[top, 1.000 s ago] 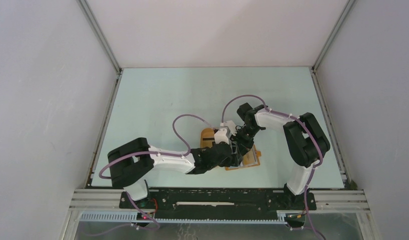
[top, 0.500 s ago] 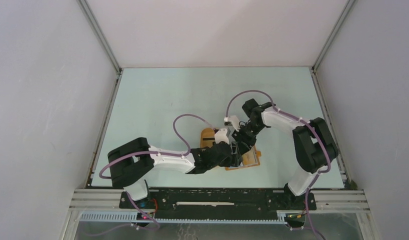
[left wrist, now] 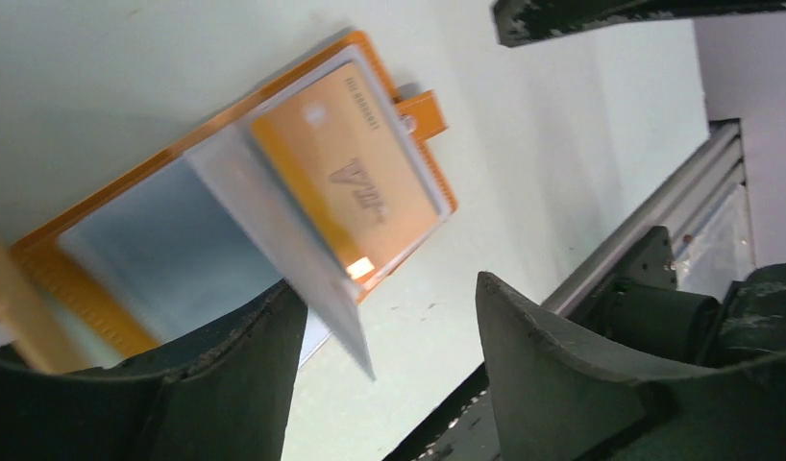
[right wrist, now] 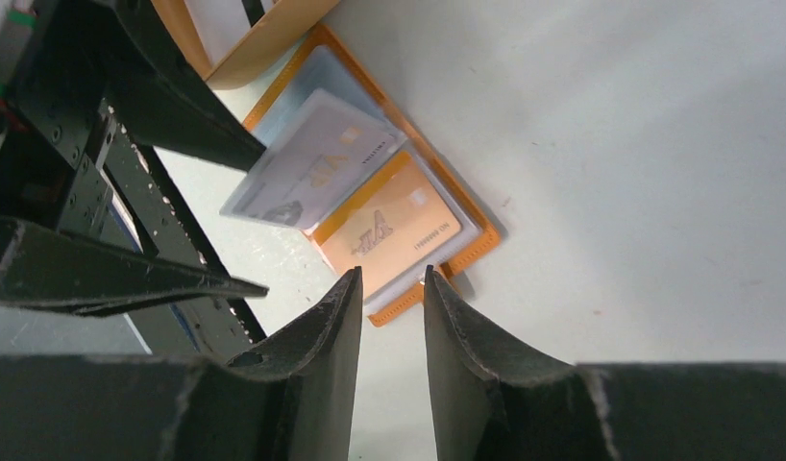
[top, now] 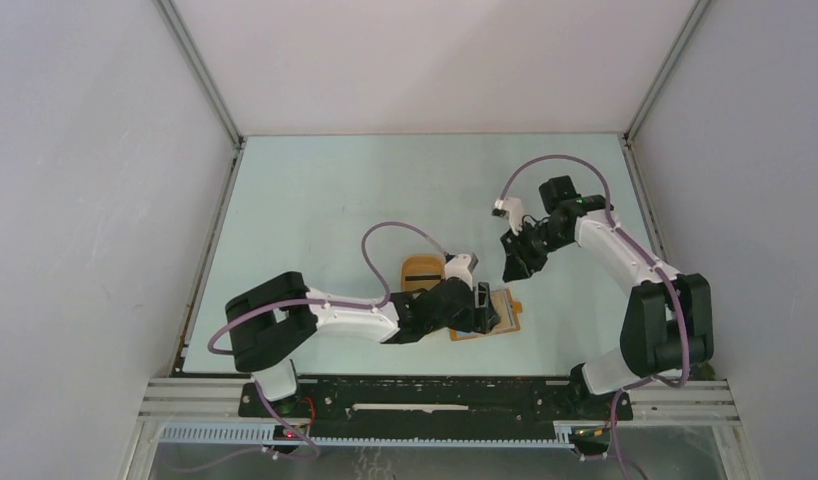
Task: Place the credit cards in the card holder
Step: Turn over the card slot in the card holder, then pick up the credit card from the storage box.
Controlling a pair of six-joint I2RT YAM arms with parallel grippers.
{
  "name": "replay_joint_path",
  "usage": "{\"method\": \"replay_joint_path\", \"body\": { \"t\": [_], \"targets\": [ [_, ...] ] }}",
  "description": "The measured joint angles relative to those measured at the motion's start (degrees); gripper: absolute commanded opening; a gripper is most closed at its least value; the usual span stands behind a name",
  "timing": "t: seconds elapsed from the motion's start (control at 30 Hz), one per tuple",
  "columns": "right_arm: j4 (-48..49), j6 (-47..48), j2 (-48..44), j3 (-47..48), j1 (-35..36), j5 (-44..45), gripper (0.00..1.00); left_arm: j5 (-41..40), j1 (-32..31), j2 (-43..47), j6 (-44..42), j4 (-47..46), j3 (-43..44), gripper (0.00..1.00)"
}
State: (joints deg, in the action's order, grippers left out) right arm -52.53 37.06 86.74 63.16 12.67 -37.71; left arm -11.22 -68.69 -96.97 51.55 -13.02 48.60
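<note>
The card holder (top: 505,318) lies open near the table's front, orange-tan with clear sleeves. In the right wrist view the holder (right wrist: 482,242) has an orange card (right wrist: 394,230) in its near half. A pale grey card (right wrist: 312,173) stands tilted over its middle. In the left wrist view the same pale card (left wrist: 274,221) rises from the holder (left wrist: 439,182) beside my left finger. My left gripper (top: 482,305) (left wrist: 387,288) is open right over the holder, the pale card between the jaws but not gripped. My right gripper (top: 512,268) (right wrist: 392,274) is raised behind and right of the holder, jaws slightly apart and empty.
An oval orange tray (top: 422,272) sits just behind and left of the holder; its rim (right wrist: 264,43) shows in the right wrist view with a white card inside. The table's front rail (left wrist: 658,192) runs close to the holder.
My right gripper has pulled away from the holder, up and to the right, and the arm has swung outward. My left gripper has shifted slightly right and stays at the holder.
</note>
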Motion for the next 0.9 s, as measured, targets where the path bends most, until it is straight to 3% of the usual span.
{"method": "replay_joint_path", "body": {
  "t": [0.33, 0.6, 0.83, 0.9],
  "targets": [
    [0.0, -0.1, -5.4, 0.0, -6.4, -1.1, 0.39, 6.9, 0.0, -7.4, -2.1, -2.6, 8.8, 0.74],
    [0.0, -0.1, -9.0, 0.0, -10.3, -3.3, 0.39, 8.6, 0.0, -8.3, -4.2, -2.8, 9.5, 0.74],
    [0.2, 0.4, -15.1, -1.0, -10.8, -6.7, 0.40, 5.8, 0.0, 3.7, -11.7, -4.4, 4.6, 0.75],
    [0.7, 0.8, -17.5, -1.1, -10.8, -8.3, 0.47, 3.9, 0.0, 8.5, -14.4, -5.5, 2.1, 0.75]
  ]
}}
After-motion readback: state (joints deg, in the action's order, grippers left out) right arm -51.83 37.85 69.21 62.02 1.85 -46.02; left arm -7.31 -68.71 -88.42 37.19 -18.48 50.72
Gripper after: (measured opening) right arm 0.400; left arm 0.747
